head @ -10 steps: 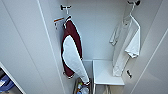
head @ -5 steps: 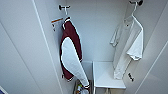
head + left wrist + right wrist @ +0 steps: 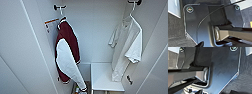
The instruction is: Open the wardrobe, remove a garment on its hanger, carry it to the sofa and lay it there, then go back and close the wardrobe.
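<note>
Nearest, the dark carpeted floor [image 3: 175, 27] is being seen past the robot's own dark plates in both wrist views; whether either gripper is spread or pressed together cannot be told. Further in, the tall white wardrobe [image 3: 22, 50] is being shown already opened, its doors swung wide so that the white interior is being exposed. A dark red top with white sleeves and collar [image 3: 67, 52] is being hung on one side, kept well apart from the thin white short-sleeved T-shirt [image 3: 126, 50], presumably so each can be lifted freely. That T-shirt is being held up by its slim white hanger [image 3: 132, 10], hooked high at the back. Against a second ago, the whole picture is being seen shifted slightly, so the camera is judged to be moving, not the clothes
</note>
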